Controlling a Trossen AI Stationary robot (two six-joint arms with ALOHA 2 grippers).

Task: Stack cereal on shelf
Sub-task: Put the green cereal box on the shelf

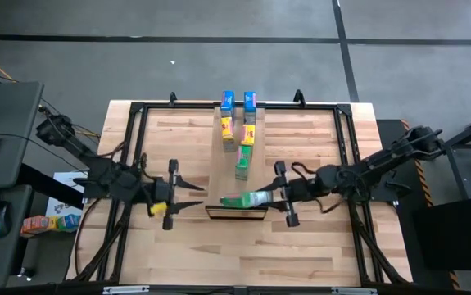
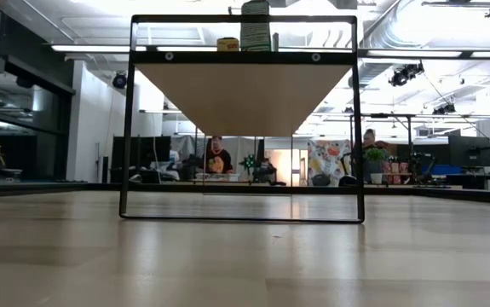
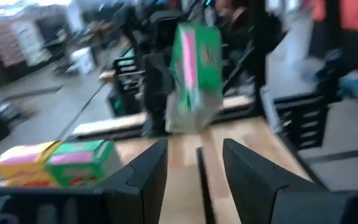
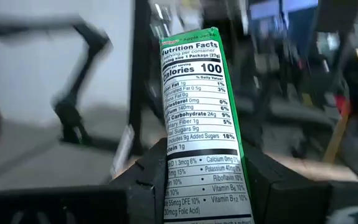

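From overhead I see my right gripper (image 1: 274, 199) just right of centre, clamped on a small green cardboard cereal box (image 1: 244, 200) that lies flat and points toward the picture's left, right over the near end of the shelf; I judge it is held by its broad faces so a narrow side can be set down. My left gripper (image 1: 187, 194) sits left of centre with nothing between its parted fingers, aimed at that box, probably ready to steady it. Up the middle of the frame stands the long pale wooden shelf board in its black metal frame (image 1: 236, 215), carrying the other five boxes in two side-by-side rows: two blue ones (image 1: 228, 101) at the top, yellow ones (image 1: 226, 125) below, another green one (image 1: 242, 166) nearest centre.

The table-height view shows the shelf's pale underside (image 2: 243, 94) high in the frame; no gripper shows there.

In the left wrist view its dark fingers (image 3: 147, 174) stand apart and empty; the held green box (image 3: 194, 78) hangs upright at upper centre.

In the right wrist view the fingers (image 4: 150, 177) pinch the box with its nutrition-label side (image 4: 200, 118) between them at bottom centre.
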